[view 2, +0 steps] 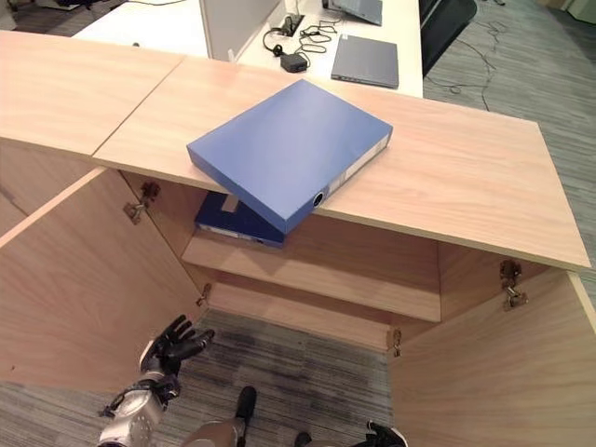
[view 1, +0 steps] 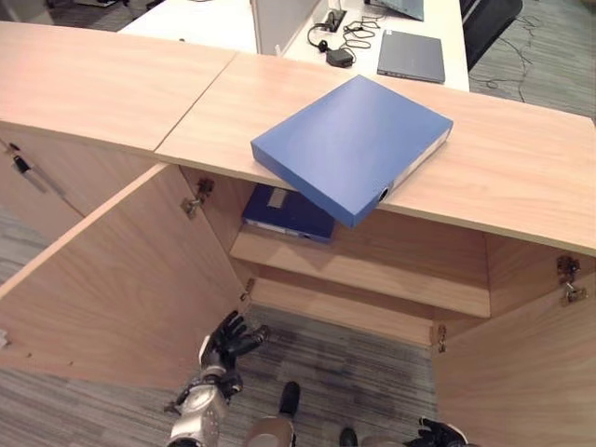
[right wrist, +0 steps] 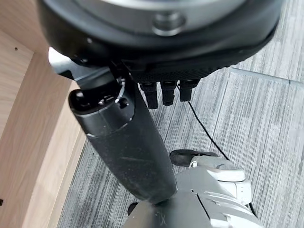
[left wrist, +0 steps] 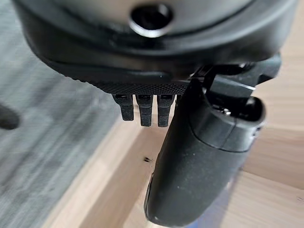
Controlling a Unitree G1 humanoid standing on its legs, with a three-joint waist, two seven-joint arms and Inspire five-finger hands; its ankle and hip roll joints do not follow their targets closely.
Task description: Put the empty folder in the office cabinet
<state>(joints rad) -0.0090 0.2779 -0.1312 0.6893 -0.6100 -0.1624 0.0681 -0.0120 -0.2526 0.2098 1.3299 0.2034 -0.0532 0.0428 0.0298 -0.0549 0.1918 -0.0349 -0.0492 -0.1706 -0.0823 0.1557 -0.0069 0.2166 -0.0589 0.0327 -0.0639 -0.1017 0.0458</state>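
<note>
**Blue folder on the cabinet top, both hands low**

The blue folder [view 1: 349, 144] lies at frame centre on the cabinet top [view 1: 521, 158], one corner overhanging the open cabinet. A second folder [view 1: 289, 212] lies on the shelf [view 1: 372, 270] beneath. The left hand [view 1: 228, 343], lower left, has relaxed fingers holding nothing; the right hand [right wrist: 142, 118], at the bottom edge, likewise.

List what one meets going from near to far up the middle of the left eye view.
Left hand low over the carpet → cabinet shelf carrying a dark blue folder → blue folder overhanging the cabinet top's front edge → grey laptop on the white desk behind.
</note>
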